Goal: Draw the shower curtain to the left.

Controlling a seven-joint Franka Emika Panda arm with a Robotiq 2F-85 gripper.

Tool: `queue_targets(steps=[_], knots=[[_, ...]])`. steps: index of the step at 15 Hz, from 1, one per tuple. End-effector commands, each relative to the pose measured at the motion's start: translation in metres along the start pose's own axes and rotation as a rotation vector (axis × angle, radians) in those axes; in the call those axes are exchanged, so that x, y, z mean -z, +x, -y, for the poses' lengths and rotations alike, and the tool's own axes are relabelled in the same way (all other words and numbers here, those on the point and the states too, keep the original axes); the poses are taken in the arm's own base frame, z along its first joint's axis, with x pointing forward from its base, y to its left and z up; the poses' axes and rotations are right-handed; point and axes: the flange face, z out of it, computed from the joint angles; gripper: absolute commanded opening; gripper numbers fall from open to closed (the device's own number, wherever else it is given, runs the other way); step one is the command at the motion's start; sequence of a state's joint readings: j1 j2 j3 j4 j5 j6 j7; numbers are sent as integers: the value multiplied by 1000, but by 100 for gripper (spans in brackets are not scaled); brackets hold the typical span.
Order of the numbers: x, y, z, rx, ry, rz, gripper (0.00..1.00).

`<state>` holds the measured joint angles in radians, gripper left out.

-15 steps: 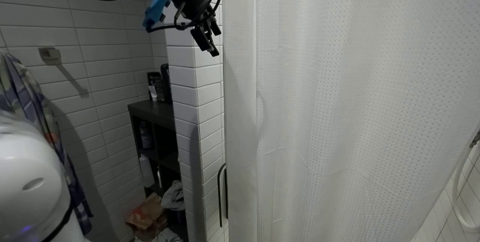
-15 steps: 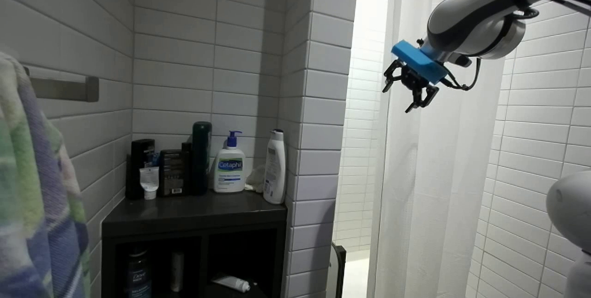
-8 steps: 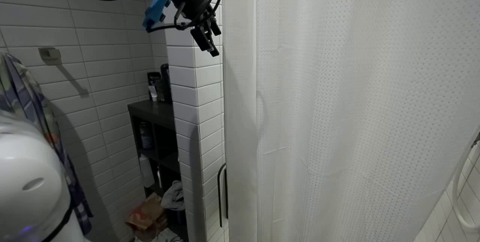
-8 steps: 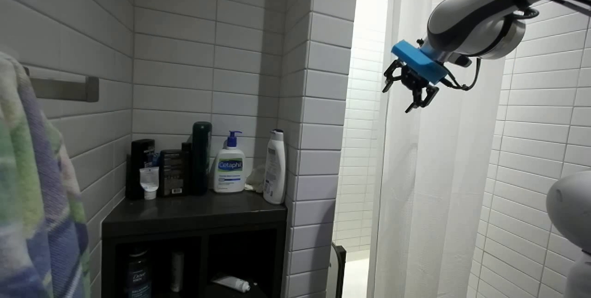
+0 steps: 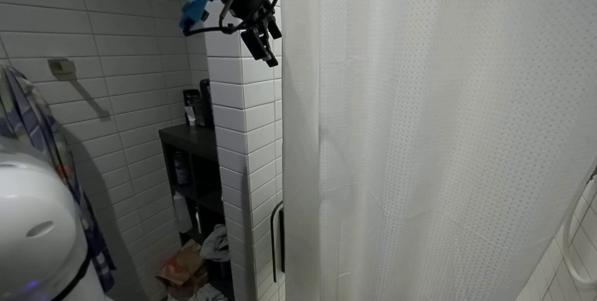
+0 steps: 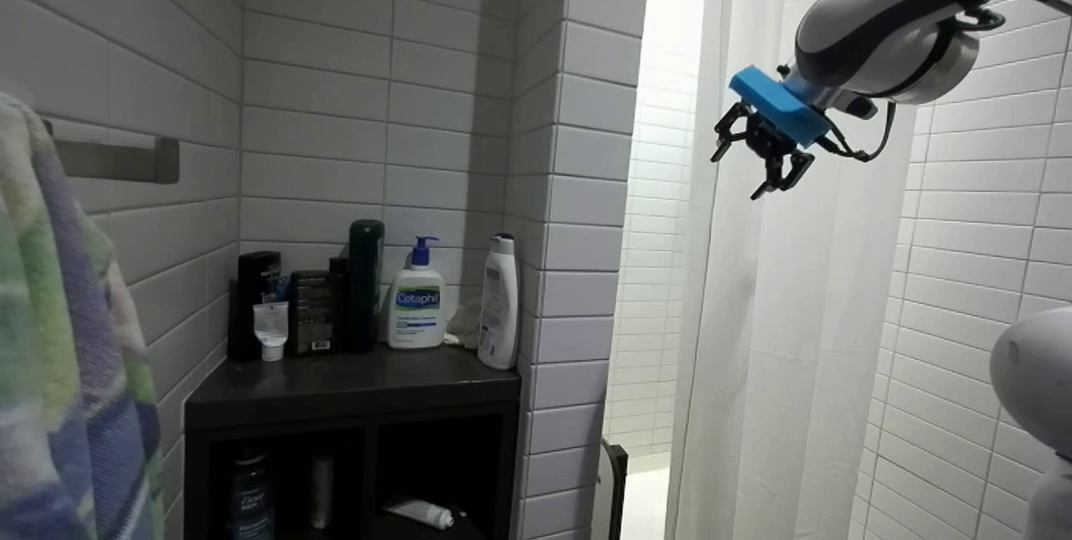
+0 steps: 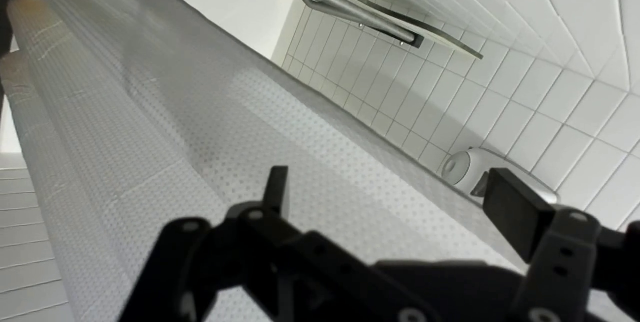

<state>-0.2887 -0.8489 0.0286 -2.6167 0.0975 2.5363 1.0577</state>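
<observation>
The shower curtain (image 5: pixel 419 128), a tall white sheet with soft vertical folds, hangs nearly full height and fills most of an exterior view. It also hangs behind the arm in an exterior view (image 6: pixel 787 339). My gripper (image 5: pixel 274 50) is high up by the curtain's free edge, pointing down. In an exterior view the gripper (image 6: pixel 735 177) shows its fingers spread wide, in front of the curtain. In the wrist view the gripper (image 7: pixel 392 187) is open, and the curtain (image 7: pixel 165 102) runs diagonally behind the gap. Its free edge passes behind one finger (image 7: pixel 517 212). I cannot tell whether they touch.
A white-tiled pillar (image 5: pixel 261 142) stands beside the curtain's edge. A dark shelf (image 6: pixel 352 393) holds several bottles. A patterned towel (image 6: pixel 75 339) hangs on the wall. A metal rail (image 7: pixel 350 7) and a white wall fixture (image 7: pixel 480 167) lie behind the curtain.
The gripper has moved slightly right and up in both exterior views. The curtain's upper free edge has shifted slightly right with it. The fingers remain spread.
</observation>
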Motion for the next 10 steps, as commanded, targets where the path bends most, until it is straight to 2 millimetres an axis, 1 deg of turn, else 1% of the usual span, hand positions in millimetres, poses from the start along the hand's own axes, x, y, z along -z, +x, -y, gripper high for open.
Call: queue_targets(steps=[1, 7, 10], knots=[[20, 24, -21, -53, 29, -4, 100], [57, 71, -47, -182, 117, -43, 100], [62, 98, -49, -264, 133, -59, 100]])
